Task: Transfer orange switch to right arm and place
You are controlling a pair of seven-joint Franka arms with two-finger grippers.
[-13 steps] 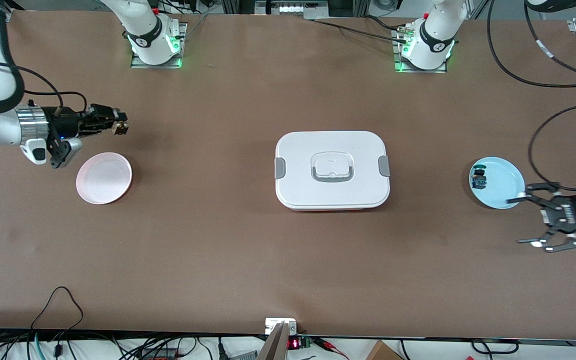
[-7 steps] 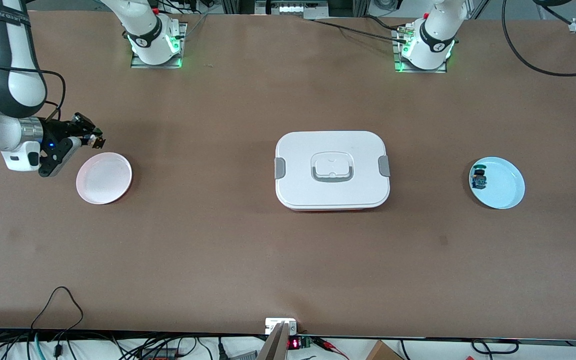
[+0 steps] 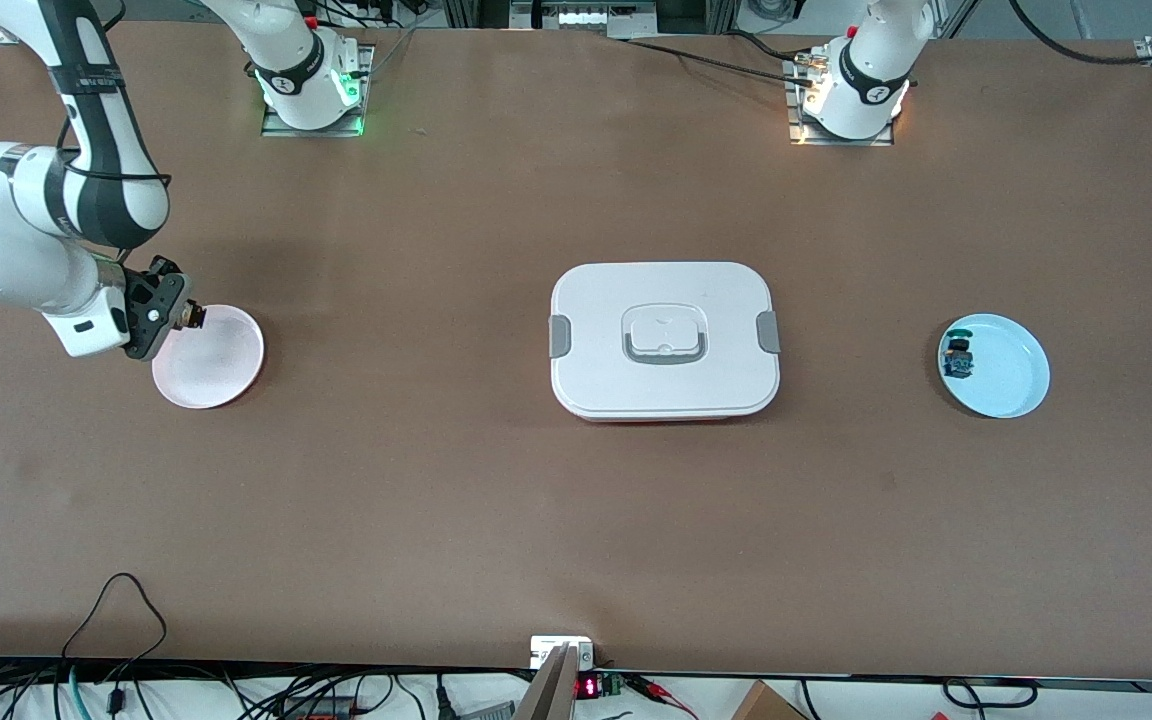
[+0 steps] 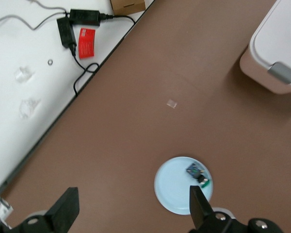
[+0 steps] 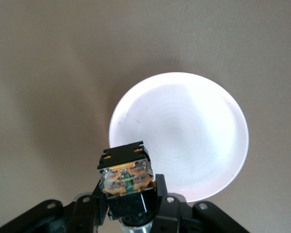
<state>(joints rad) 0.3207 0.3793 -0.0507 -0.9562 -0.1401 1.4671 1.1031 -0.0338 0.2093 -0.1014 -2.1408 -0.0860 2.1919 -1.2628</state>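
Note:
The orange switch (image 3: pixel 195 316) (image 5: pixel 126 175) is clamped between the black fingers of my right gripper (image 3: pixel 186 317) (image 5: pixel 128 191), which is shut on it. It hangs over the rim of the pink plate (image 3: pixel 216 365) (image 5: pixel 184 126) at the right arm's end of the table. My left gripper (image 4: pixel 133 199) is out of the front view. In the left wrist view its fingers (image 4: pixel 68 208) stand wide open with nothing between them, high over the table beside the pale blue plate (image 3: pixel 1011 375) (image 4: pixel 174 187).
A blue-green switch (image 3: pixel 958 357) (image 4: pixel 198 174) lies on the blue plate. A white lidded box (image 3: pixel 664 338) (image 4: pixel 276 48) sits mid-table. A small scrap (image 4: pixel 171 103) lies on the table. Cables (image 3: pixel 116 600) trail along the table's edge nearest the front camera.
The right arm swung down and brought the switch over the pink plate's rim. The left arm pulled back out of the front view, still open.

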